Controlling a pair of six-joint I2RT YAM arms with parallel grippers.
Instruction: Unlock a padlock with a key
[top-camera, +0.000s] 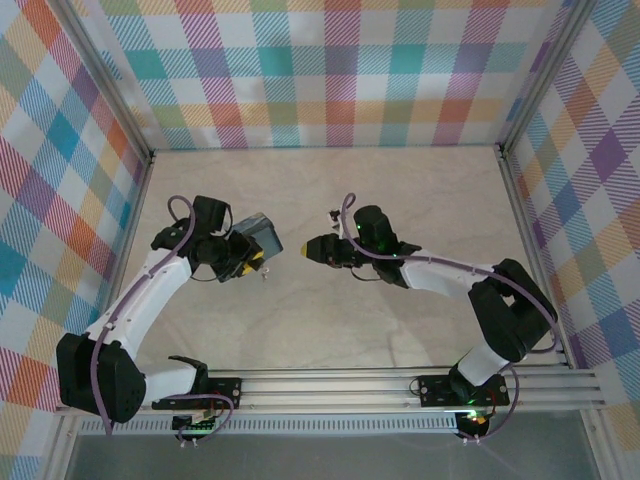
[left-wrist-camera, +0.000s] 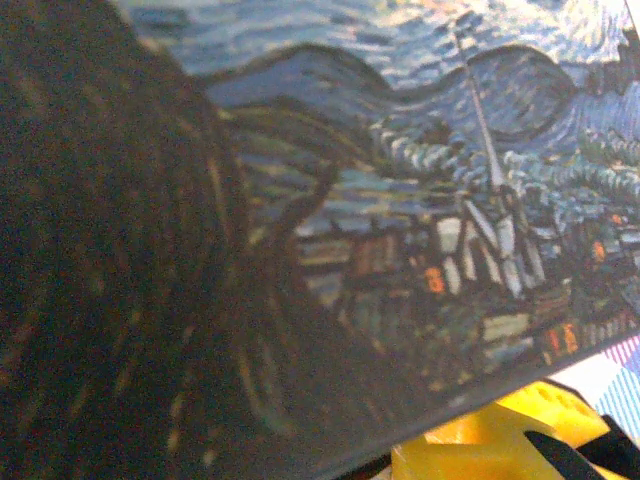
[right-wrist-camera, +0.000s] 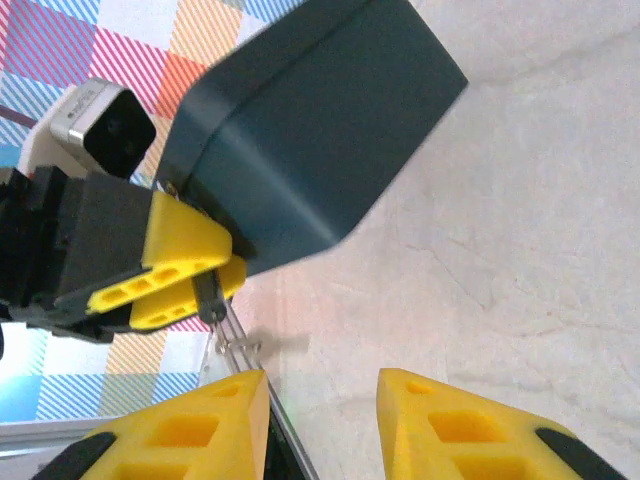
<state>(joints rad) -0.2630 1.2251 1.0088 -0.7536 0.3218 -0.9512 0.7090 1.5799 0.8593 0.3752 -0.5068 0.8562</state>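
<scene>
We see our left gripper (top-camera: 248, 256) clamped on the small dark padlock (top-camera: 263, 232), thin dark metal key (right-wrist-camera: 209, 297) poking from it, right gripper (top-camera: 306, 249) just right, fingers apart

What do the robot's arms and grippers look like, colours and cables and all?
The left arm and right arm have white links joined by chunky black joints, with a purple cable looping along each. The left gripper and right gripper are black with bright yellow wedge-shaped fingers, ribbed with cut-out slots. A green light glows on the right wrist.
</scene>
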